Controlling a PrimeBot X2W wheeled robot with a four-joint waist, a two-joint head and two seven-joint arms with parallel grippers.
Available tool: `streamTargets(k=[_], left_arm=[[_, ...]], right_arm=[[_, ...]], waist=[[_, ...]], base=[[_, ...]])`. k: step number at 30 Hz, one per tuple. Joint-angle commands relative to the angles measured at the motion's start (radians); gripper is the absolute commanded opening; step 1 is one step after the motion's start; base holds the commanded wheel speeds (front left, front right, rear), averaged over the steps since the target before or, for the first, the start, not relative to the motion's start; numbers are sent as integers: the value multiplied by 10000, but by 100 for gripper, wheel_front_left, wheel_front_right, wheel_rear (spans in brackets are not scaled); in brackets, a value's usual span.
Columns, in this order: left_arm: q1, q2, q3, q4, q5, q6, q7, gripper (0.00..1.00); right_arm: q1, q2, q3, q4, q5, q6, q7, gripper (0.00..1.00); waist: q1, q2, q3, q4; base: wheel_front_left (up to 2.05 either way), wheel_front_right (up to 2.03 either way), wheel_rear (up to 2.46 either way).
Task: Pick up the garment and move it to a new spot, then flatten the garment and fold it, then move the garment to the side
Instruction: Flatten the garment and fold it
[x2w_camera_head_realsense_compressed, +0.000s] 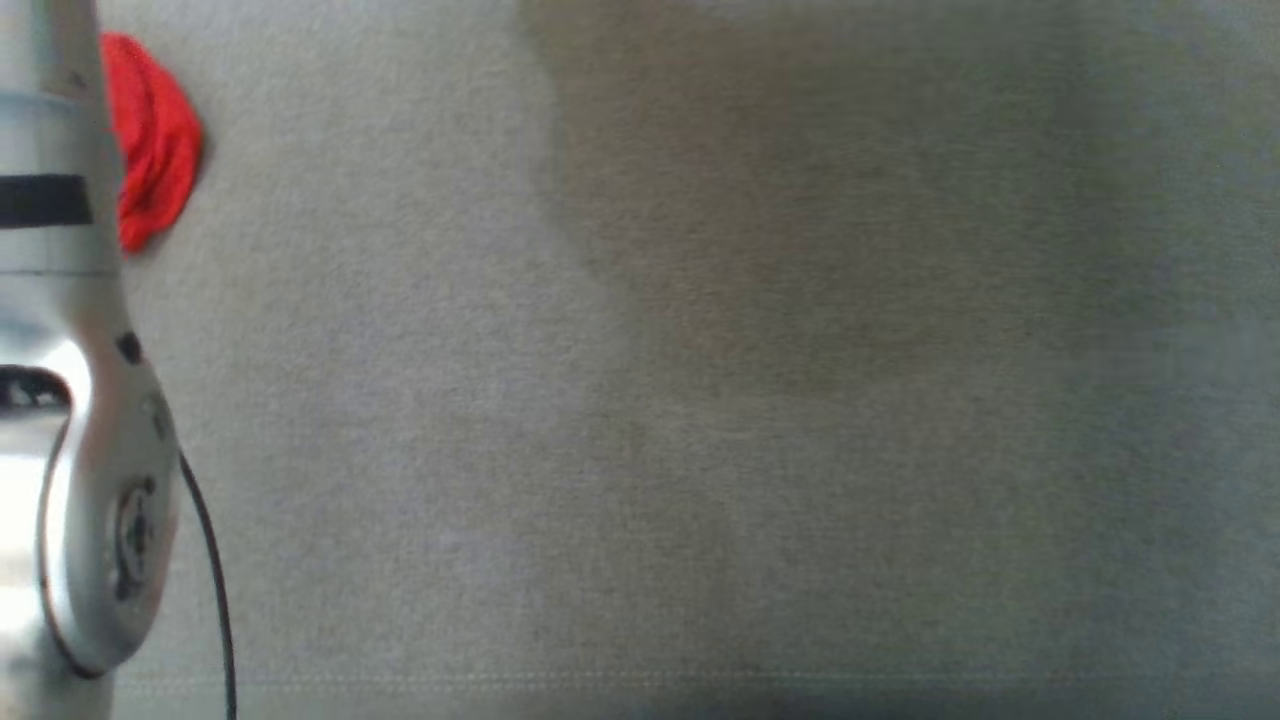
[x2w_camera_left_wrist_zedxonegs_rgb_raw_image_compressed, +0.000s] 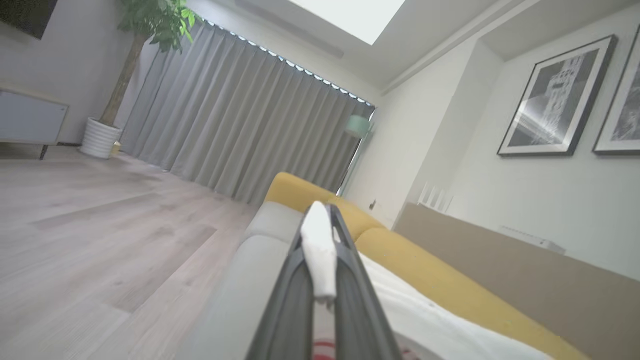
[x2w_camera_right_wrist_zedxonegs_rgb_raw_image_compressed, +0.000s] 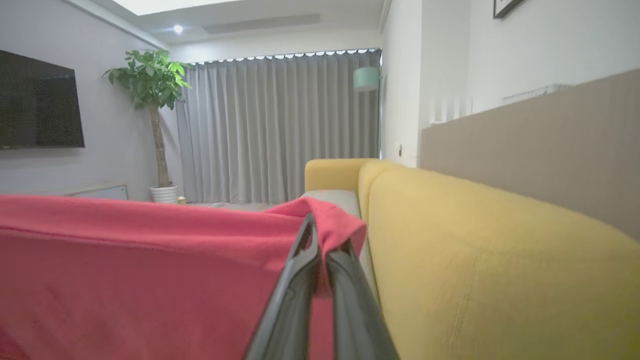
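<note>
Right end effector (x2w_camera_right_wrist_zedxonegs_rgb_raw_image_compressed: 322, 252), beside the yellow sofa (x2w_camera_right_wrist_zedxonegs_rgb_raw_image_compressed: 475, 260) back, is clamped on the red garment (x2w_camera_right_wrist_zedxonegs_rgb_raw_image_compressed: 125, 260), which stretches long-ways to its left, lower part cut off. Left end effector (x2w_camera_left_wrist_zedxonegs_rgb_raw_image_compressed: 320, 215) pinches a white fold of it. In the head view the pale forearm (x2w_camera_head_realsense_compressed: 70, 300) hides part of a red cloth.
</note>
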Motion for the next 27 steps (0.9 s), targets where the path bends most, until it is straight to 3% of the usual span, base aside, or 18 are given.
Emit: streamTargets(k=[1,6,15,22,27], left_arm=[[-327,397,40,-168,66,-59,-79,0],[329,204,-500,872,277,-769,-270,0],[2993,371,-1372,1927,708,-1411,-478,0],[5641,1110,-2426,2091,1050,-1595,-451,0],[7689,1768,-3795,1359,954,-1612,125,0]], right_arm=[[-137,141,30,-69,34,39,-115,0],[461,284,404,1267,240,39,-771,0],[2783,365,2145,2519,1126,39,-857,0],[4841,-331,4209,2308,2097,39,-69,0],[6123,-1302,5665,1844,2938,39,634,0]], waist=[[-1,0,160,180],[-1,0,312,383],[-1,0,-542,473],[-1,0,-1690,448],[-1,0,-2575,481]], base=[[0,0,0],[0,0,0],[0,0,0],[0,0,0],[0,0,0]])
